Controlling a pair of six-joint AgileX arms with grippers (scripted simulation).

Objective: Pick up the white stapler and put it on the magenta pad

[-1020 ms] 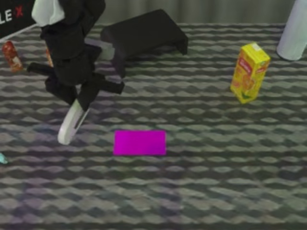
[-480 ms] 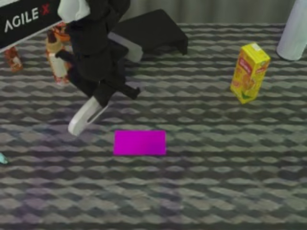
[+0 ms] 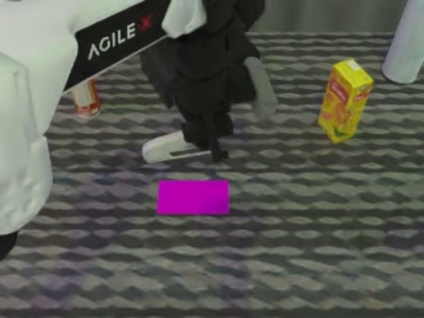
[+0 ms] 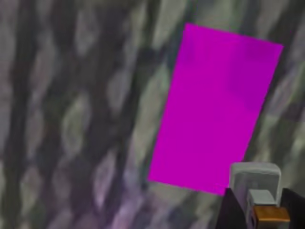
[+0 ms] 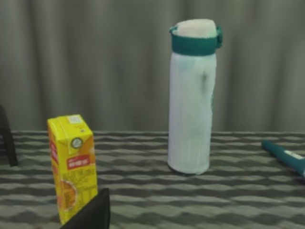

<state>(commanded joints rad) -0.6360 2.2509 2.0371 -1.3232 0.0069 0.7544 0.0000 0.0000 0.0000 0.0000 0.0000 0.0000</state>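
The white stapler (image 3: 169,148) is a slim white bar, held nearly level in the top view just beyond the far edge of the magenta pad (image 3: 193,197). My left gripper (image 3: 207,138) is shut on the stapler's right end. In the left wrist view the stapler's end (image 4: 254,183) sits between the dark fingers (image 4: 233,210), with the magenta pad (image 4: 214,109) beneath and ahead. My right arm is out of the top view; a dark part of my right gripper (image 5: 93,214) shows low in its wrist view.
A yellow juice carton (image 3: 344,99) stands at the right, with a tall white bottle (image 3: 405,40) behind it. An orange bottle (image 3: 85,99) stands at the left. The left arm covers the black bench. A teal object (image 5: 286,155) lies near the white bottle (image 5: 191,95).
My left gripper has carried the stapler to the right, from left of the pad to just behind it. The stapler has turned from steeply slanted to nearly level.
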